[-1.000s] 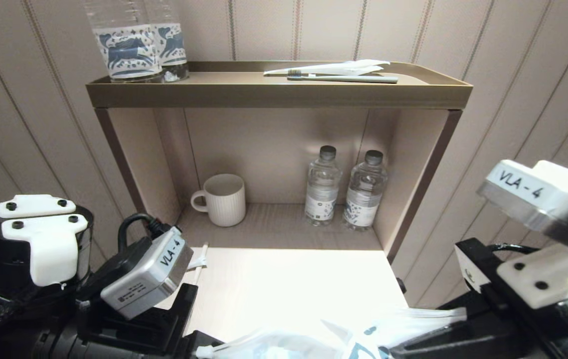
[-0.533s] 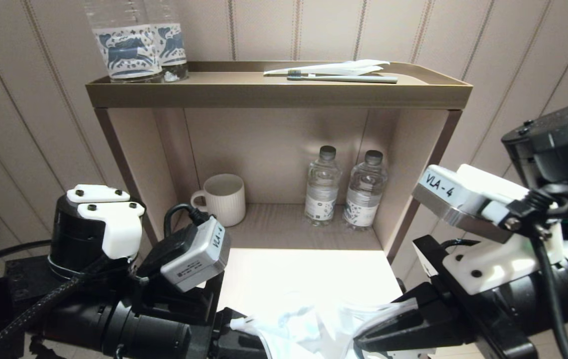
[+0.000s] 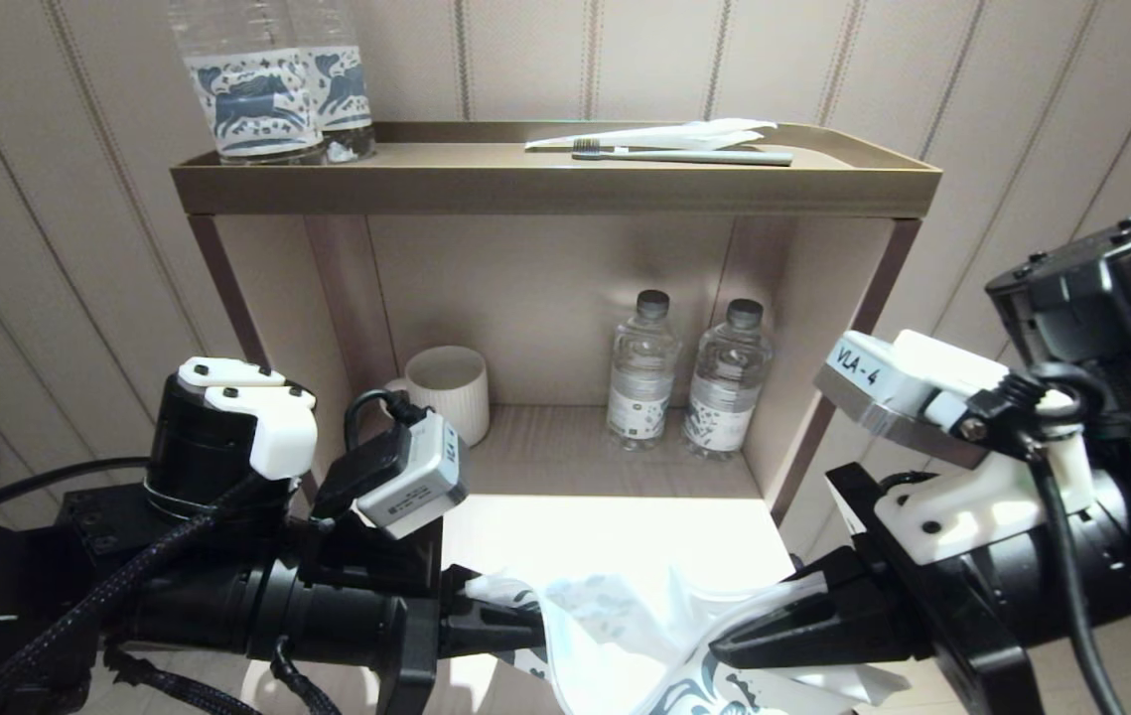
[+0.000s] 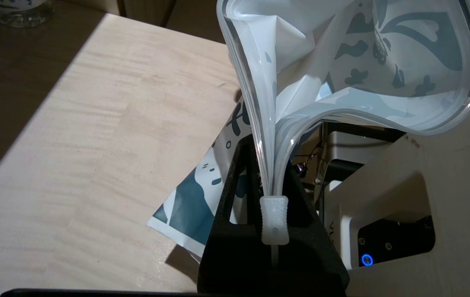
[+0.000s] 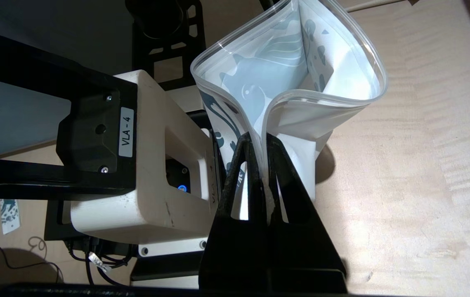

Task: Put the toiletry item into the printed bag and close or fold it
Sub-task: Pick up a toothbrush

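Head view shows the printed bag (image 3: 625, 636) at six o'clock above the bench (image 3: 615, 536), each end of its mouth pinched by the left pincer (image 3: 510, 626) and right pincer (image 3: 739, 645), probably to keep it gaping; no toiletry item inside.

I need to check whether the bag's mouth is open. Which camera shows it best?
The right wrist view: the printed bag gapes toward the lens. The left wrist view shows the opening gaping too; the head view shows it crumpled between left gripper and right gripper.
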You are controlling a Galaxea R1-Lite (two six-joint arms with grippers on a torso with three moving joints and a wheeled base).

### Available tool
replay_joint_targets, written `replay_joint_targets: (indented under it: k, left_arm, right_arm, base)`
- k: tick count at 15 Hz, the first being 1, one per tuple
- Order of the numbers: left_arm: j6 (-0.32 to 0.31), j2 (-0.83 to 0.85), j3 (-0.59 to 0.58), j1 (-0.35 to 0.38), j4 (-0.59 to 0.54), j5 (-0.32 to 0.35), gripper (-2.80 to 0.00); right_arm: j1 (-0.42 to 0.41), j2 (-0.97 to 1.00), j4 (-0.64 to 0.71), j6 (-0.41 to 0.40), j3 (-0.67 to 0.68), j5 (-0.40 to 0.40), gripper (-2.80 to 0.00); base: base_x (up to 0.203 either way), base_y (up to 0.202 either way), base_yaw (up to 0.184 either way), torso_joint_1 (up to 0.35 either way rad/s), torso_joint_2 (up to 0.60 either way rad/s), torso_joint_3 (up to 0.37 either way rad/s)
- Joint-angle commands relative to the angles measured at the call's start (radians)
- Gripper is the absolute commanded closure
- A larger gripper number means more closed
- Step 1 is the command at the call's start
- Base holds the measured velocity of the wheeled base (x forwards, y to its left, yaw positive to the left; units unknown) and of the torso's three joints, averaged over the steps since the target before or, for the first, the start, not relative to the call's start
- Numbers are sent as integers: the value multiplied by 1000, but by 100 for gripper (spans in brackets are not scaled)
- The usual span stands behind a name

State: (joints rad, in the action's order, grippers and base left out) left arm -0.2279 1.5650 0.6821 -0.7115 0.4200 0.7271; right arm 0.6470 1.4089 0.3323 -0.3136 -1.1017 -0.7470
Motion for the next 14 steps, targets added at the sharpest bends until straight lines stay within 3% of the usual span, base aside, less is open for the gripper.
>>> replay_joint_targets:
  k: [1, 2, 10, 14]
  left_arm:
    - [-2, 13, 7, 1, 4, 2, 0]
    - [-5, 23, 14, 1, 5, 2, -280]
    - [-8, 21, 2, 1, 5, 2, -280]
    - [-8, -25, -64, 28, 5, 2, -280]
  right_arm:
    - [-4, 6, 2, -4, 2, -5, 0]
    - [-6, 7, 3, -12, 4, -5, 0]
    - [-54, 18, -82, -18, 46, -6, 0]
    - [-61, 7, -82, -16, 36, -2, 0]
  base:
    - [0, 0, 0, 0, 0, 0]
    - [0, 0, 0, 0, 0, 0]
    - [0, 0, 0, 0, 0, 0]
    - [0, 0, 0, 0, 0, 0]
